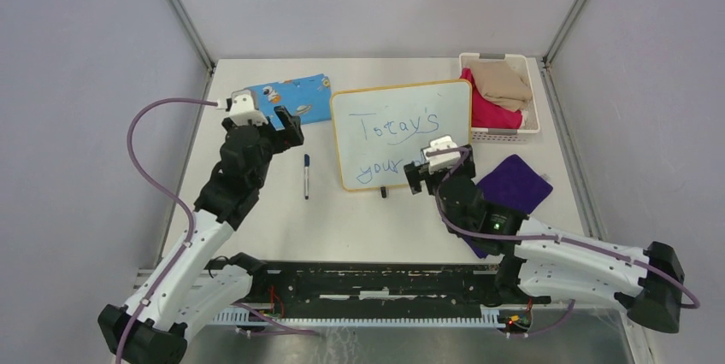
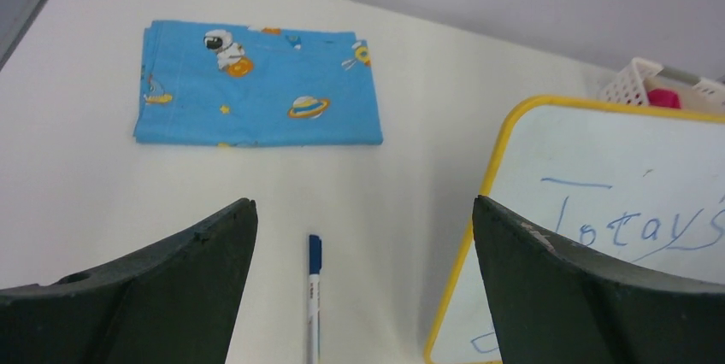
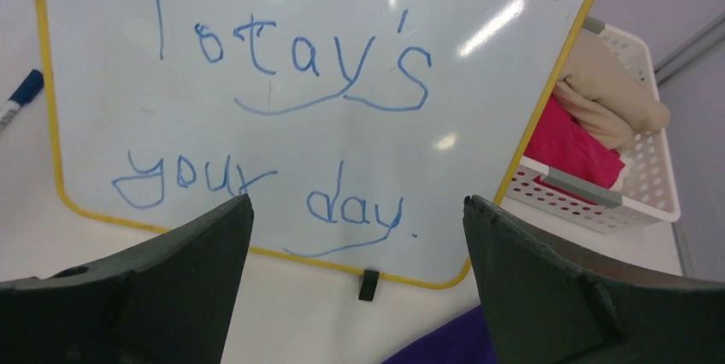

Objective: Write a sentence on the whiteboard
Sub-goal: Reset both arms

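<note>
The whiteboard (image 1: 402,133) stands mid-table, yellow-rimmed, also in the left wrist view (image 2: 615,202) and the right wrist view (image 3: 299,108). The sentence (image 3: 291,125) in blue marker reads "Totay's your day." in two lines. A blue-capped marker (image 1: 306,176) lies on the table left of the board, seen also in the left wrist view (image 2: 314,296). My left gripper (image 1: 286,122) is open and empty, above the table over the marker. My right gripper (image 1: 419,178) is open and empty at the board's near right corner, beside a black clip (image 3: 368,284).
A blue patterned cloth (image 1: 291,97) lies at the back left. A white basket (image 1: 532,95) with beige and pink cloths stands at the back right. A purple cloth (image 1: 515,184) lies right of the board, under my right arm.
</note>
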Controlling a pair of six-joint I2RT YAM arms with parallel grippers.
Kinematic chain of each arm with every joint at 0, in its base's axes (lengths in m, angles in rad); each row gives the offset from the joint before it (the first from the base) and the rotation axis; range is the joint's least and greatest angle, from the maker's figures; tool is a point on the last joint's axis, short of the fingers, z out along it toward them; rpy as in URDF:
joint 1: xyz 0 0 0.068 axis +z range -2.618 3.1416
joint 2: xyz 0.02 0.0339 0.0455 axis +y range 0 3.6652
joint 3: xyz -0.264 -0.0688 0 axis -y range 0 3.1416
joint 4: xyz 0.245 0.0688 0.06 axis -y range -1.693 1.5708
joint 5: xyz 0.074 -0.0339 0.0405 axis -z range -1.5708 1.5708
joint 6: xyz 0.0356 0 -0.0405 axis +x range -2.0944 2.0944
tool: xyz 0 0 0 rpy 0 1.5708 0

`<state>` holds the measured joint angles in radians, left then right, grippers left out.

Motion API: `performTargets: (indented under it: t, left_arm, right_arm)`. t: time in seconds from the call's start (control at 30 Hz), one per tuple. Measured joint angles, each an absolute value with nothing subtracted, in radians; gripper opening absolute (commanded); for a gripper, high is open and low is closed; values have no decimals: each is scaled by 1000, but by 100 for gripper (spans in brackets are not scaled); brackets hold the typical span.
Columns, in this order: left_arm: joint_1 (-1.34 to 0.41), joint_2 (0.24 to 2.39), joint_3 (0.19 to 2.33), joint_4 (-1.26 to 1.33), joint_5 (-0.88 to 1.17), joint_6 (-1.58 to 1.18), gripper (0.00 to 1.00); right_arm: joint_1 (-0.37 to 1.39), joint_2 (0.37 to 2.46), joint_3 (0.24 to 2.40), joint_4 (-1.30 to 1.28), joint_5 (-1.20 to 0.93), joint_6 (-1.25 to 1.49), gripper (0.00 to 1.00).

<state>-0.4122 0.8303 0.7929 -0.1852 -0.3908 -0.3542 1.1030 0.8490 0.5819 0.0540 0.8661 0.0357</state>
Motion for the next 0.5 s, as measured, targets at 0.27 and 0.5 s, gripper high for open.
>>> performTargets:
  t: [0.27,0.5]
  left_arm:
    - [-412,953,1045,-147,-425,-400,100]
    - [-412,1052,1170,-158,-380,-429,100]
  right_arm:
    - [938,1089,993,-27,833,89,98]
    - [819,1098,1129,-27,764,145,98]
